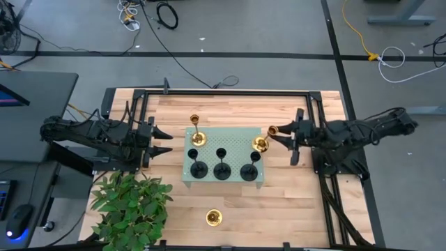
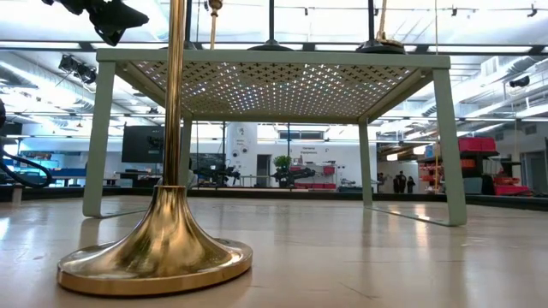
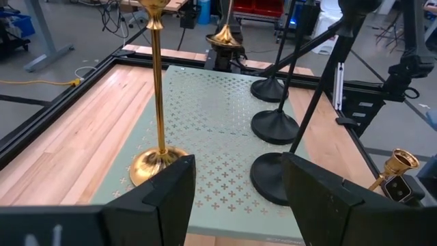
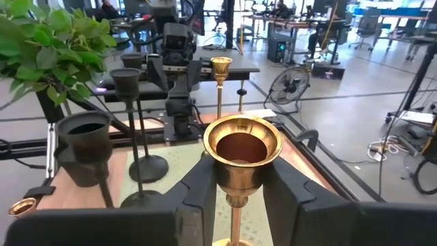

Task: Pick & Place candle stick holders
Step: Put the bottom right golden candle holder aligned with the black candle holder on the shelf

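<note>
**Gold holder gripped at the tray's right end**

A gold candle stick holder (image 1: 260, 144) in the air above the pale green tray (image 1: 233, 134) is clasped near its cup by the right hand (image 1: 272, 132), fingers partly closed. A release or lift is judged next. Another gold holder (image 1: 198, 137) and three black holders (image 1: 221, 169) are carried by the tray; a third gold holder (image 1: 213, 218) stands on the surface (image 1: 293, 209) nearby. The left hand (image 1: 164, 141) is held open beside the tray.

The tray (image 1: 226, 139) is pale green, punched all over with small cross-shaped holes. On it stand three matte black holders (image 1: 221, 169) and one shiny gold holder (image 1: 198, 137). Beside the tray, another gold holder (image 1: 213, 218) stands on the light wood-grain bench (image 1: 293, 209).
</note>
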You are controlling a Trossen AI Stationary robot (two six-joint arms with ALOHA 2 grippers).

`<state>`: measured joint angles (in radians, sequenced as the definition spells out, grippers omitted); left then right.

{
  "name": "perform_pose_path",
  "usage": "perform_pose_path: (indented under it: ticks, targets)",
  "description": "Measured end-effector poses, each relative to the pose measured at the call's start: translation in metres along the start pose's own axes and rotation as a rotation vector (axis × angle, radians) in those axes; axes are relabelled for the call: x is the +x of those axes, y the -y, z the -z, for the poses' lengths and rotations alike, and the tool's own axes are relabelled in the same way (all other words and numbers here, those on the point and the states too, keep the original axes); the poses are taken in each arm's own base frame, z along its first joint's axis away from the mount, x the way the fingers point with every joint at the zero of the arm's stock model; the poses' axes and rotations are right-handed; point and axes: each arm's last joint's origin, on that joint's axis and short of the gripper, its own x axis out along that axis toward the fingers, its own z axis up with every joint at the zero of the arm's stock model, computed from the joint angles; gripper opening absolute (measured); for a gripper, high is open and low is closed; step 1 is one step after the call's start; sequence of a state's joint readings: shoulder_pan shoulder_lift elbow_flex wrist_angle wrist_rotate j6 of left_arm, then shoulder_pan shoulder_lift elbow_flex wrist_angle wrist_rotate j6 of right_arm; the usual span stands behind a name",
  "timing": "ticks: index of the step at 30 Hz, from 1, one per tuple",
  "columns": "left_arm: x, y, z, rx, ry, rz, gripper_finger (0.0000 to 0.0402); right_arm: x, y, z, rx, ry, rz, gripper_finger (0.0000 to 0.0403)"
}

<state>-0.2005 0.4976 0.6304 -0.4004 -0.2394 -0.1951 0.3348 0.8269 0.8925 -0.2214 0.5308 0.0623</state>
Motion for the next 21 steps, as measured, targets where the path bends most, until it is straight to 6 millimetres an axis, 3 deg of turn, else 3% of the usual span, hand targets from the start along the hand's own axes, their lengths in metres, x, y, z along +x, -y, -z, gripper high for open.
perform_pose_path:
  ticks: [21]
  targets:
    - [0.0, 0.0, 0.0, 0.007, 0.0, 0.0, 0.0218, 0.086, 0.039, 0.008, 0.038, -0.018, -0.127, 0.0087]
